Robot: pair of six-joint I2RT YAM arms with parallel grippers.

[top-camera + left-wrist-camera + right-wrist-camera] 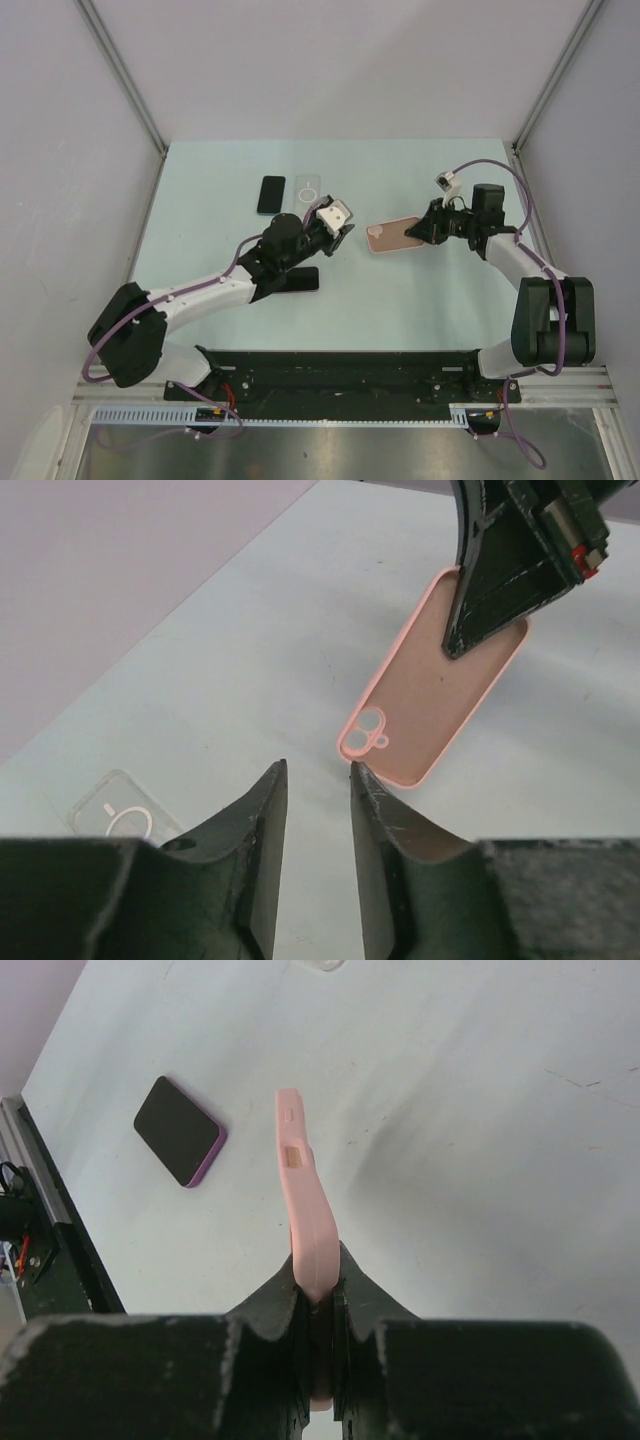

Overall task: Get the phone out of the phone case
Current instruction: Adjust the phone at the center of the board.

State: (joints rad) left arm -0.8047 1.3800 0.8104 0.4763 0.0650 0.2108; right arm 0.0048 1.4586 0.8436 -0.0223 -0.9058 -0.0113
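Phone case [430, 705], pink, sits pinched at the end opposite its camera cutout, held edge-up between the pressed-together fingers of my right tool [318, 1280]. I cannot tell whether its camera end touches the worktop [420, 300]. My left tool [318, 780] is spread slightly, gripping nothing, pointing at the camera end. A dark phone [180, 1130] with a purple edge lies flat on the worktop, apart from the case.

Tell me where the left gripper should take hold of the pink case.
Grip the pink case at its free end, by the camera cutout, coming straight in from the left. The right gripper already clamps the opposite end, and the free end points toward the open left gripper, so that is probably the easiest reach.
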